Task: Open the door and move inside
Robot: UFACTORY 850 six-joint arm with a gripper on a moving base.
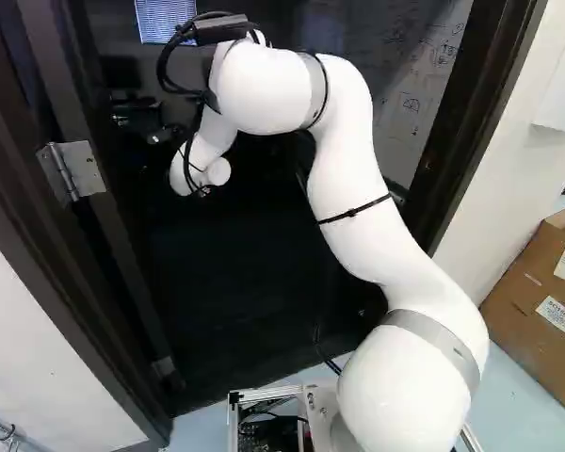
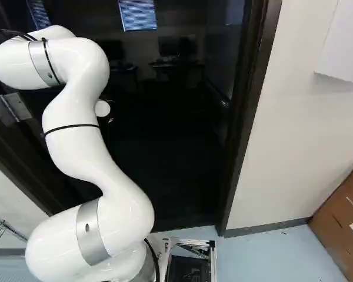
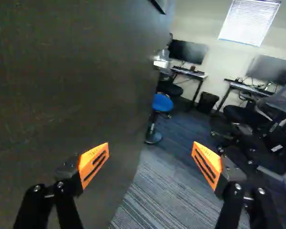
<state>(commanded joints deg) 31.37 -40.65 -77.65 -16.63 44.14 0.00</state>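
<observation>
My gripper is spread wide, holding nothing, beside the door. If I roll in crooked, the arm probably clips the doorframe tbh.

White arm (bent) near doorframe

A blue stool and black bin stand on carpet near a surface with a monitor above it, pale blinds hang beyond, and a cardboard box sits beside a white wall
</observation>
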